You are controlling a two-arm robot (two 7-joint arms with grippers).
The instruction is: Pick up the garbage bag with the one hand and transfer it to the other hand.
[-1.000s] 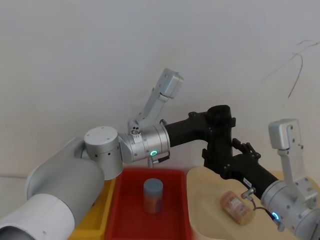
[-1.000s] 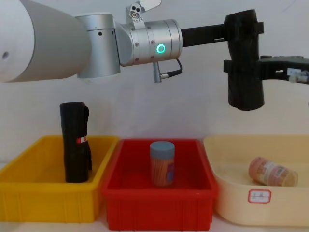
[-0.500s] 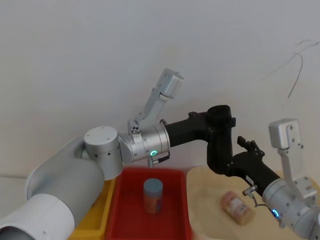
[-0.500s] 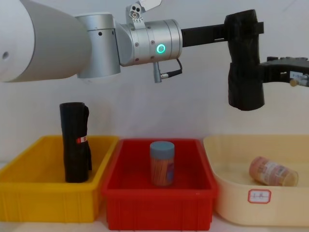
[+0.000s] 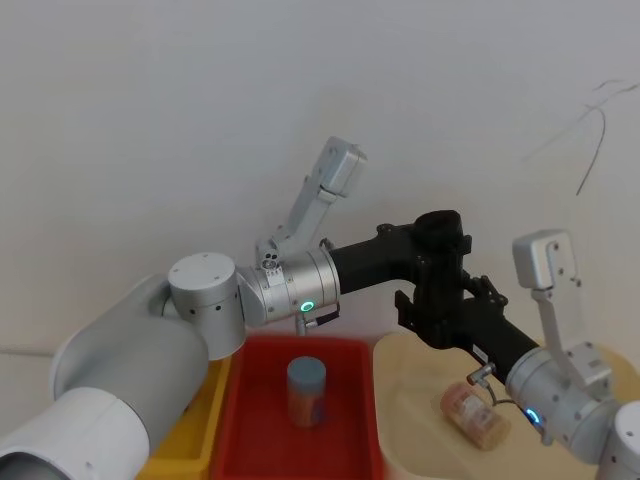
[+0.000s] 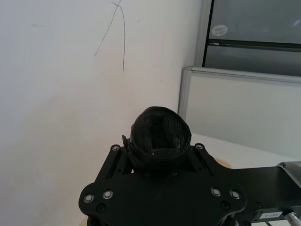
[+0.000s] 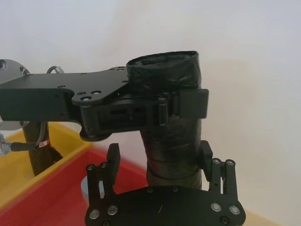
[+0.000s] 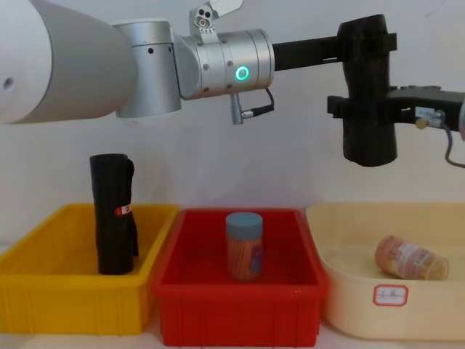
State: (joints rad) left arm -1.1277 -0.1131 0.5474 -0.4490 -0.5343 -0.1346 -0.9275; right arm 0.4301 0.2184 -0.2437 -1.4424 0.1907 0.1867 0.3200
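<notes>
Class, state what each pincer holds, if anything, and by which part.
The left pincer clamps the tall matte-black roll of garbage bags near its top. The right pincer straddles the roll's middle, open, gripping nothing.

The left gripper [image 8: 367, 45] covers a band near the top of the garbage bag [image 8: 370, 142], and the right gripper [image 8: 357, 107] crosses its middle. From the left wrist the bag's top end shows; the rest lies behind the gripper's body. The right arm runs off the chest view's right edge. The yellow bin [image 8: 43, 305] and cream bin [image 8: 436, 305] are cut off at the sides. The yellow bin's wall hides the foot of the labelled black roll [image 8: 112, 211]. The cream bin's label [image 8: 390, 294] is too small to read.
</notes>
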